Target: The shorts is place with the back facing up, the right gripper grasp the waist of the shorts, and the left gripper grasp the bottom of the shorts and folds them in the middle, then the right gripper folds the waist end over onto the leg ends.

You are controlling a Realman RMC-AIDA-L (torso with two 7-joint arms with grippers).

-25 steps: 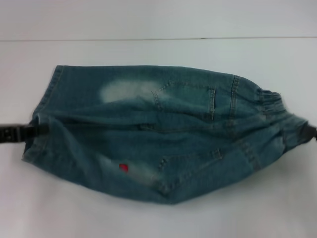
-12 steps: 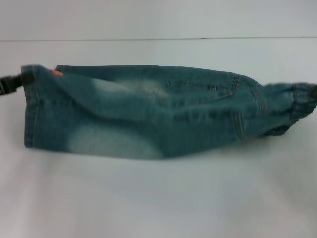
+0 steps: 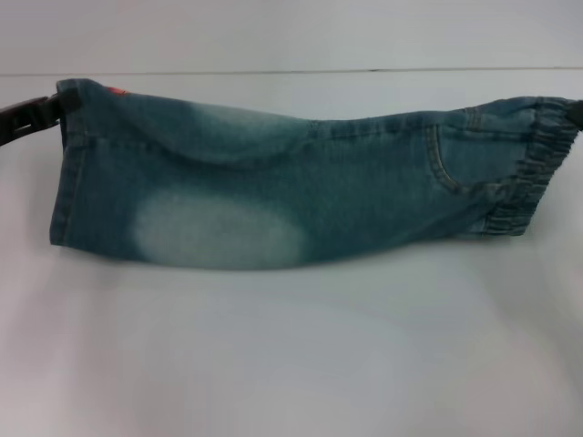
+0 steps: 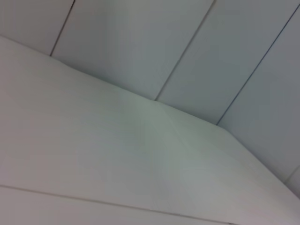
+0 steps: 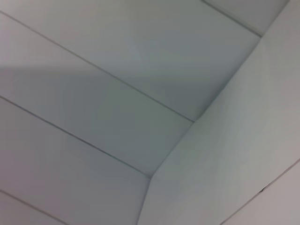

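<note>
Denim shorts (image 3: 273,196) being folded lengthwise on the table (image 3: 291,364), left gripper (image 3: 27,114) pinching the bottom, right jaws hidden past the waist (image 3: 537,164); next I fold waist over.

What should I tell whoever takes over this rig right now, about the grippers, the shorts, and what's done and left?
Left gripper: at the far left corner of the shorts, holding the leg hems.
Right gripper: barely visible at the right edge, by the elastic waist; grip unclear.
Shorts: stretched across the white table, still being folded lengthwise.
Left: finish that fold, release, then the right gripper folds the waist over onto the leg ends.
</note>
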